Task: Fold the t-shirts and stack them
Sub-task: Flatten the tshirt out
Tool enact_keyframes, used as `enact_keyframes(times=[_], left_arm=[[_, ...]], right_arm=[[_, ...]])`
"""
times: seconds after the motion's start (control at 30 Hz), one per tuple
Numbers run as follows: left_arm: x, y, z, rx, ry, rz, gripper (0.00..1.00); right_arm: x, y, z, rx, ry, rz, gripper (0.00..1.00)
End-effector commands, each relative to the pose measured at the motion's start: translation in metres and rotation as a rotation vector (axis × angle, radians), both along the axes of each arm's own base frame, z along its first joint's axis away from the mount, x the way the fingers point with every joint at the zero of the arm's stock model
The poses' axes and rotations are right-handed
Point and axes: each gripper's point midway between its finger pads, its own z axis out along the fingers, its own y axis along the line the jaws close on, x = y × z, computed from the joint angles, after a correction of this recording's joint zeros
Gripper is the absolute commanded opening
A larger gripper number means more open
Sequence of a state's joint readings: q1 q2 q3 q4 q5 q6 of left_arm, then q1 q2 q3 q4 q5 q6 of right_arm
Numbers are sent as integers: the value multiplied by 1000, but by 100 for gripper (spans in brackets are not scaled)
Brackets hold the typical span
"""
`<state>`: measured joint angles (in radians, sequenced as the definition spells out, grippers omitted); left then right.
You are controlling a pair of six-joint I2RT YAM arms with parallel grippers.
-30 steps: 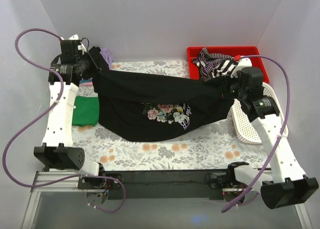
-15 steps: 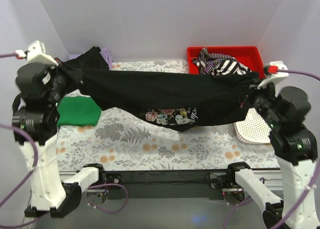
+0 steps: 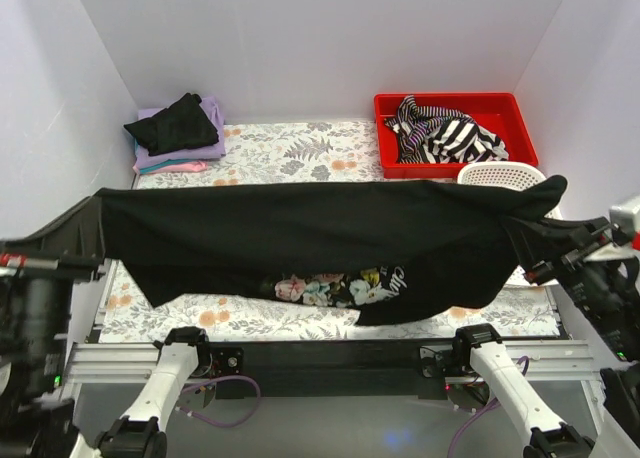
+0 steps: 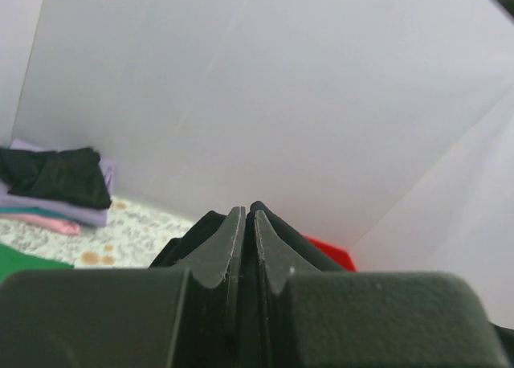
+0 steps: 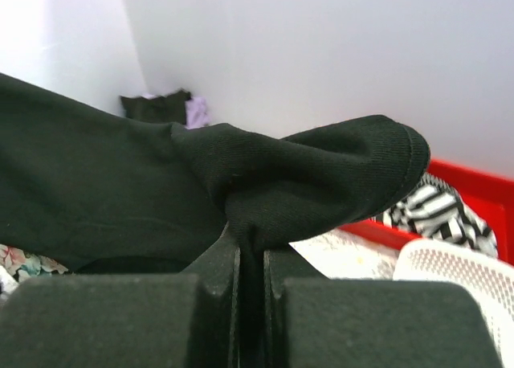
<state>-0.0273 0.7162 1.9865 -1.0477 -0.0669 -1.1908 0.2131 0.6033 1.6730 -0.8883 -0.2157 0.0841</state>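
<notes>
The black t-shirt (image 3: 320, 233) is held up off the table and stretched wide between the two arms, spanning the near half of the workspace from left to right. Its floral print (image 3: 335, 286) is seen on the sagging lower edge, near the middle. One end of the cloth is pinched by the left gripper (image 4: 245, 217), whose fingers are pressed together; the cloth between them is hard to make out in the left wrist view, but appears to be caught there. The other end is bunched over the right gripper (image 5: 250, 254), with the fingers closed tightly on a fold of the shirt. A green t-shirt (image 4: 28, 260) is glimpsed low in the left wrist view. At the far left corner a folded stack (image 3: 180, 130) is seen, with a black shirt uppermost on lilac and pink ones. A striped t-shirt (image 3: 445, 133) lies crumpled in the red bin (image 3: 505, 103) at the far right, and the white mesh basket (image 3: 500, 175) is just in front of that bin. The floral table covering (image 3: 290, 153) is spread beneath everything.
</notes>
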Motion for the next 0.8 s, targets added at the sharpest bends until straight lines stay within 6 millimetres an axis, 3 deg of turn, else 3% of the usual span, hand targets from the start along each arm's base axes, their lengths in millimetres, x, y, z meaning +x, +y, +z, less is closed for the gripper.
enact_keyframes(times=[0.0,0.2,0.27,0.4,0.43,0.5,0.53,0.63,0.67,0.77], left_arm=[[-27,-1,19,-47,-101,-22,0],[-51,3,23,-85,-145,-27,0],[-44,7,20,-90,-122,-7,0],[-6,8,-4,-88,-9,17,0],[21,7,-28,-94,76,23,0],[48,4,-47,-94,130,20,0],[70,2,-74,-89,211,21,0],[108,-5,-111,-93,305,3,0],[124,-6,-141,-99,378,8,0],[153,-3,-186,-102,480,45,0]], right_arm=[[-36,12,30,-26,-141,115,1],[-73,14,50,-22,-247,164,1],[-66,11,50,-5,-230,137,1],[-17,20,23,2,-110,127,1],[14,21,-4,2,-17,102,1],[40,22,-26,16,55,72,1],[63,21,-48,17,123,38,1],[96,18,-82,14,214,-22,1],[110,18,-109,5,271,-42,1],[139,16,-152,0,351,-93,1]])
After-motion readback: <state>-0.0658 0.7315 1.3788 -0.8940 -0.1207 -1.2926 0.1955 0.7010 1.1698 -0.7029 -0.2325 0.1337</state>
